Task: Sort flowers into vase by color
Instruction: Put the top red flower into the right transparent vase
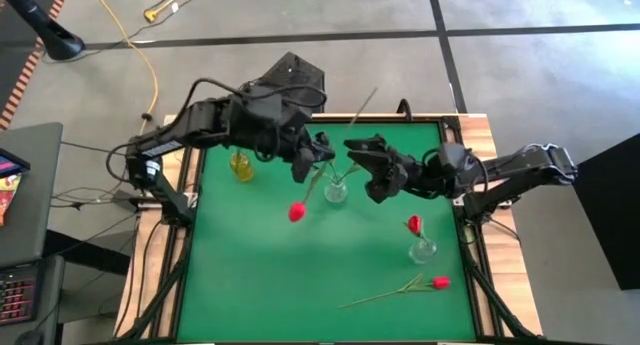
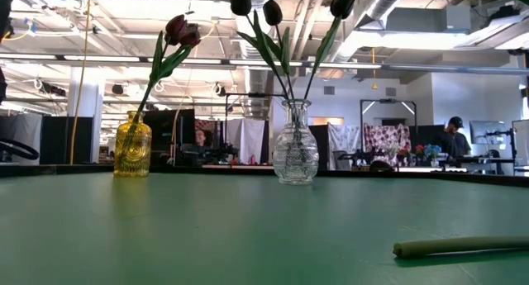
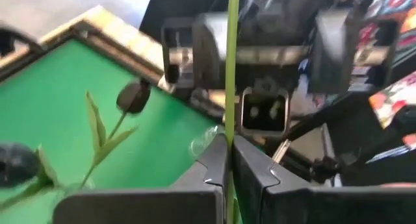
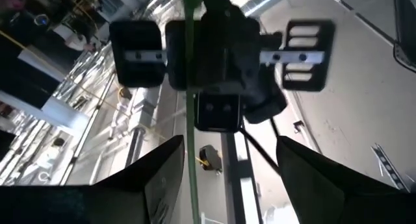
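Stem (image 3: pixel 231 87) of a red tulip (image 1: pixel 296 213) is pinched in the left gripper's (image 1: pixel 303 169) closed fingers, head hanging over the green worktop (image 1: pixel 250 275) beside the clear vase (image 1: pixel 335 192) of dark tulips. The right gripper (image 1: pixel 372 175) faces it, fingers spread around the stem's far end. A mistimed handover could drop it, or the swinging head could tip that vase.
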`<control>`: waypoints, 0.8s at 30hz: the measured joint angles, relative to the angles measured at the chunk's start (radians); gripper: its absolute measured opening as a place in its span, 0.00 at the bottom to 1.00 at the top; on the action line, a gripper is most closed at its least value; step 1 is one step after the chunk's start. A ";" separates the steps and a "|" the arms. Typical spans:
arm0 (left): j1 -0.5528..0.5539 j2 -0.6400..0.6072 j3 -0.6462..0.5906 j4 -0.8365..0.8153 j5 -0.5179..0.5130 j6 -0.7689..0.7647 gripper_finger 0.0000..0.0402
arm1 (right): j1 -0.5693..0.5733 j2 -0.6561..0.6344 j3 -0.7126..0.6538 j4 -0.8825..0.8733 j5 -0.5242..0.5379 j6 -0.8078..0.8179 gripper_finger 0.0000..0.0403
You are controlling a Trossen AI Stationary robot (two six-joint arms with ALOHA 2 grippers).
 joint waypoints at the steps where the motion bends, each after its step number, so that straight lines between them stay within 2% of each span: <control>1: -0.004 0.006 0.000 -0.014 -0.001 -0.002 0.00 | -0.005 0.000 0.000 0.000 0.000 0.000 0.67; 9: 0.002 0.026 0.000 -0.018 0.003 -0.002 0.00 | -0.053 0.005 0.000 -0.035 0.002 0.034 0.67; 13: 0.010 0.027 0.000 -0.014 -0.009 0.002 0.00 | -0.054 0.005 0.000 -0.048 0.003 0.050 0.63; 18: 0.023 0.026 0.000 -0.012 -0.009 0.001 0.00 | -0.053 0.006 0.000 -0.062 0.003 0.060 0.53; 24: 0.023 0.026 0.000 -0.013 -0.006 -0.005 0.00 | -0.053 0.005 0.000 -0.071 0.003 0.083 0.35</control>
